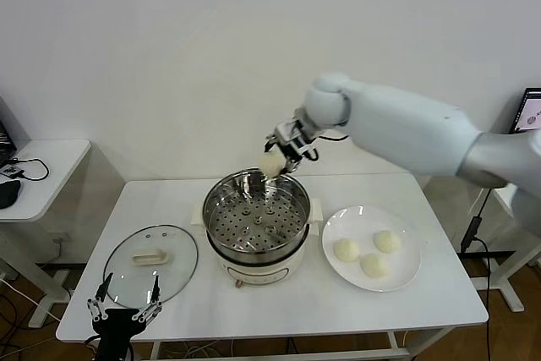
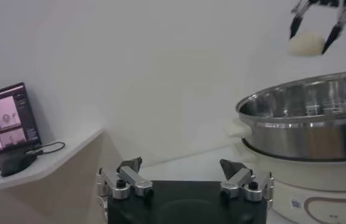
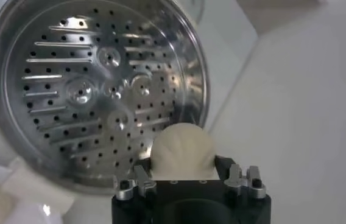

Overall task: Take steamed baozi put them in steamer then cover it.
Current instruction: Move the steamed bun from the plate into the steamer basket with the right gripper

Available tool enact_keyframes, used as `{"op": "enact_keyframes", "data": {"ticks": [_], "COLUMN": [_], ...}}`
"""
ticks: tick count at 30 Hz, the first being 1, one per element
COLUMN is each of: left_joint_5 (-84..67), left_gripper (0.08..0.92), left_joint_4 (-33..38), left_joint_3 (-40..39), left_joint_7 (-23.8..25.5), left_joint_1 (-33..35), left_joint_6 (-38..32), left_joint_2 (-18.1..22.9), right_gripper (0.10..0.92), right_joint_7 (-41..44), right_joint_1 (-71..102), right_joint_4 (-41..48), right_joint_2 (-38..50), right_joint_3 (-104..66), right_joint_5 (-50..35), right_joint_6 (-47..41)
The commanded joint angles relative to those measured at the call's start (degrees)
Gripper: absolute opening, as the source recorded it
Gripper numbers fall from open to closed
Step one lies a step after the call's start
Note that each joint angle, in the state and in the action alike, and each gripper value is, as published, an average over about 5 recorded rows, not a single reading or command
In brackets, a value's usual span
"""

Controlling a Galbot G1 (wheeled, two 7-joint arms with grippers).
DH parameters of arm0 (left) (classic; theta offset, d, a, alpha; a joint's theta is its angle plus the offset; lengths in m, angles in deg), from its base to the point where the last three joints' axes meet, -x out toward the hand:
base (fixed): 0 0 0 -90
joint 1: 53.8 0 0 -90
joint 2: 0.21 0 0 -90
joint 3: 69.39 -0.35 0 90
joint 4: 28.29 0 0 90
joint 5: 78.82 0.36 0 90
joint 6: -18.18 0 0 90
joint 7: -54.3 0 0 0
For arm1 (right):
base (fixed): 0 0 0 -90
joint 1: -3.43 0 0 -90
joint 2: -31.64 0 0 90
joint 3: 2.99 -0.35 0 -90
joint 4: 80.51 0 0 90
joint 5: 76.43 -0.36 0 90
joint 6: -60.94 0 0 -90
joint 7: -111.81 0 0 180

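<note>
Right gripper point(image 1: 276, 161): fingers closed round one steamed baozi point(image 1: 271, 163), held in the air above the far rim of the steamer point(image 1: 254, 219), about its 1 o'clock edge in the head view.
Key relation: the bun hangs over the rim, not the middle; the perforated tray point(image 3: 94, 91) lies below and toward 7 o'clock from the hand. Judged, the next move is a short carry inward, then a lowering.
Wrist check: right wrist view shows the bun point(image 3: 182, 150) at the tray's edge, table beyond it.
Tray: no buns on it.
Plate point(image 1: 410, 273): at 3 o'clock of the steamer, three buns on it.
Cover point(image 1: 150, 264): flat on the table at 8 o'clock of the steamer, handle up, untouched.
Left gripper point(image 1: 124, 309): fingers spread, holding nothing, parked raised at the near table edge just beside the cover; nearer arm for the lid.
Risk, judged: released here, the bun could catch the rim.
</note>
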Motion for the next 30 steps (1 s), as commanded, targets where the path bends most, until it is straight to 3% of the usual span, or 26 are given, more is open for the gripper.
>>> {"op": "enact_keyframes", "data": {"ticks": [1,7,24,30], "left_joint_5": [-0.2,0.0,0.1,0.1], "left_gripper": [0.823,0.823,0.823,0.823], "left_joint_4": [0.1,0.5,1.0,1.3], "left_joint_3": [0.2,0.2,-0.1,-0.4], "left_joint_7": [0.0,0.1,0.1,0.1], "left_joint_1": [-0.1,0.0,-0.1,-0.1], "left_joint_6": [0.0,0.1,0.1,0.1], "left_joint_2": [0.1,0.5,1.0,1.2], "right_gripper": [0.653,0.66,0.673,0.742], "right_joint_7": [-1.5,-3.8,-7.4,-7.8], "right_joint_1": [4.8,6.1,7.7,7.3], "right_joint_4": [4.4,9.2,16.3,16.3], "right_joint_2": [-5.8,-6.7,-10.5,-10.2], "right_joint_3": [3.7,2.6,0.0,-0.6], "right_joint_5": [8.7,16.6,22.9,22.5], "right_joint_6": [9.8,16.2,21.9,22.7]}}
